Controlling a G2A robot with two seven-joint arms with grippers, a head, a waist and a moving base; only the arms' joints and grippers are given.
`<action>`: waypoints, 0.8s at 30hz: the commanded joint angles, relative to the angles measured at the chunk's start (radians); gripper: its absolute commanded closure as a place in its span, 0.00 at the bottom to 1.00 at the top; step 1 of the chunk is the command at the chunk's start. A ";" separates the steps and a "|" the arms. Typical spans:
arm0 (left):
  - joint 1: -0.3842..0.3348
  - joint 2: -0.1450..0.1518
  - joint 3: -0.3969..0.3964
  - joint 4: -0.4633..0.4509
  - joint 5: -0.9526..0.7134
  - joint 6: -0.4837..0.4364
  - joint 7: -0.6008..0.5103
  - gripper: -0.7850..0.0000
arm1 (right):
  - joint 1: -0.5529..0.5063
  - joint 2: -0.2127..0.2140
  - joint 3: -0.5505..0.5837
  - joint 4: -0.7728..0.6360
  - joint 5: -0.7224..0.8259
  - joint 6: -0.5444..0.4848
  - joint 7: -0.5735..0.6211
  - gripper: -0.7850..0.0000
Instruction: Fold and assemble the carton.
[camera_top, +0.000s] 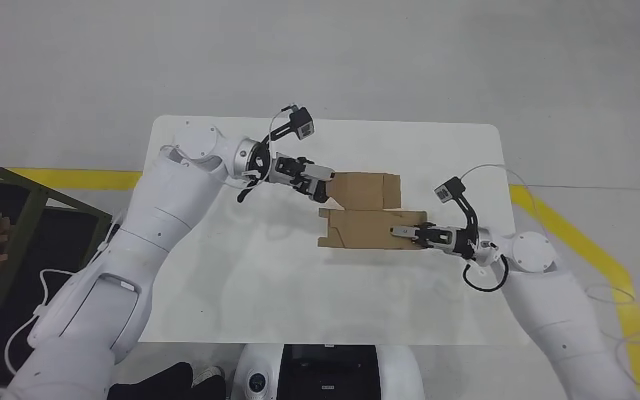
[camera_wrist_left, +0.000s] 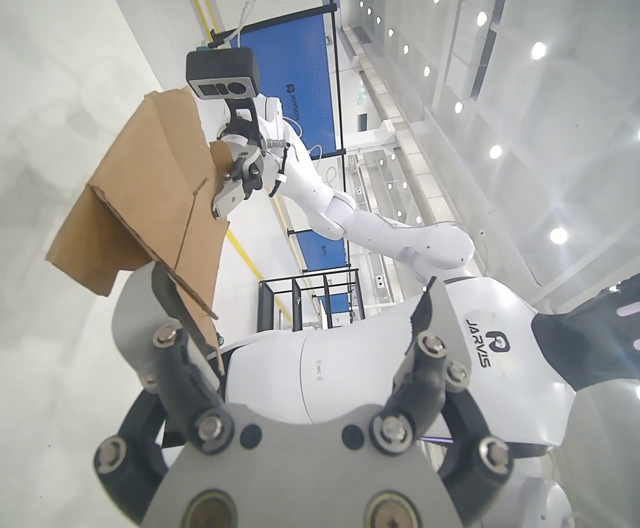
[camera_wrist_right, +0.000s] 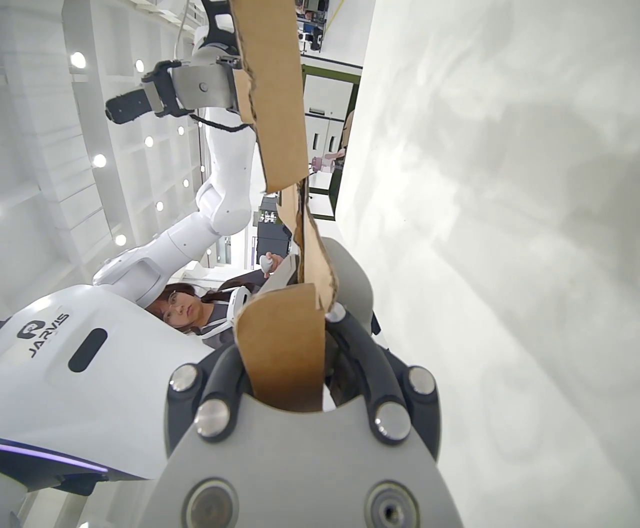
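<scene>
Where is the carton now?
In the top view the carton is at the middle of the table, between the open left hand and the right hand, which grips its end.

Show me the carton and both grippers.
carton (camera_top: 365, 190), top view, on the panel farther from the robot.
left gripper (camera_top: 325, 176), top view, between its fingertips by the carton's edge.
right gripper (camera_top: 400, 232), top view, between its fingertips on the carton.

Carton (camera_top: 362, 210): centre of frame, over mid-worktop (camera_top: 230, 290); resting or lifted, cannot tell.
Left gripper (camera_top: 324, 178): at the carton's upper-left edge, fingers (camera_wrist_left: 165, 292) spread apart, one touching the cardboard edge.
Right gripper (camera_top: 402, 232): at the carton's lower-right edge, a flap clamped between its fingers (camera_wrist_right: 350, 275).
</scene>
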 joint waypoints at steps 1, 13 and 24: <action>0.003 -0.001 0.001 -0.003 0.006 0.000 0.009 0.00 | -0.001 0.000 0.000 -0.003 -0.008 0.004 -0.013 1.00; 0.003 -0.007 0.007 0.004 0.069 0.023 0.073 0.00 | -0.003 -0.001 -0.006 -0.033 -0.042 0.017 -0.048 1.00; 0.006 -0.006 0.003 -0.005 0.144 0.053 0.130 0.25 | -0.012 0.000 -0.001 -0.049 -0.052 0.020 -0.059 1.00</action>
